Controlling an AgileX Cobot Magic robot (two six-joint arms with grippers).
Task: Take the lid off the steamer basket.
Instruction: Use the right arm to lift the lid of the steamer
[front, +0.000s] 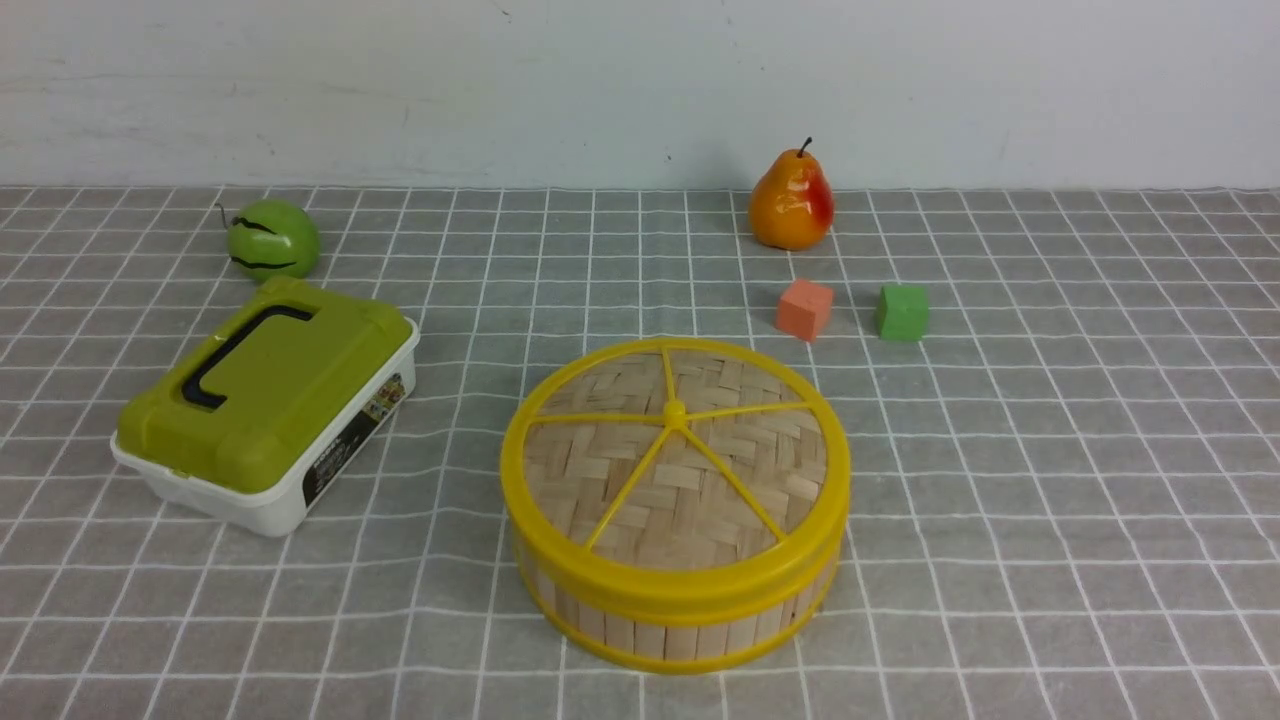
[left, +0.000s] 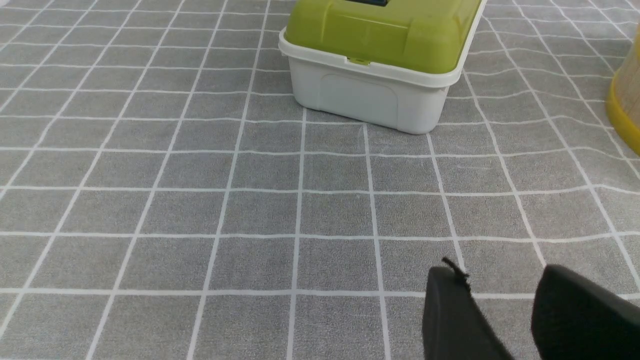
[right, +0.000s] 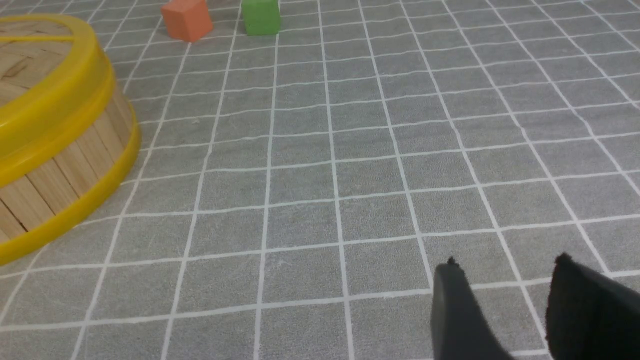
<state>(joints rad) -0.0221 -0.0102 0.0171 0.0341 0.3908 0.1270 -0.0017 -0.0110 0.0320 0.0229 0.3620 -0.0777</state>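
lid (front: 676, 455): lay flat on the steamer basket (front: 690, 625), knob up.
steamer basket: stood mid-cloth on the grey checked cloth (front: 1050, 500), to the right of the green-topped box (front: 265, 400).
left gripper (left: 500, 280): fingers a little apart, holding nothing, over bare cloth, apart from the box.
right gripper (right: 505, 265): fingers a little apart, empty, apart from the basket.

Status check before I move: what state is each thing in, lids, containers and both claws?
lid: seated flat on the steamer basket, not lifted.
steamer basket: upright on the cloth, covered.
green-topped box: shut.
pear: standing upright.
left claw: open, holding nothing.
right claw: open, holding nothing.
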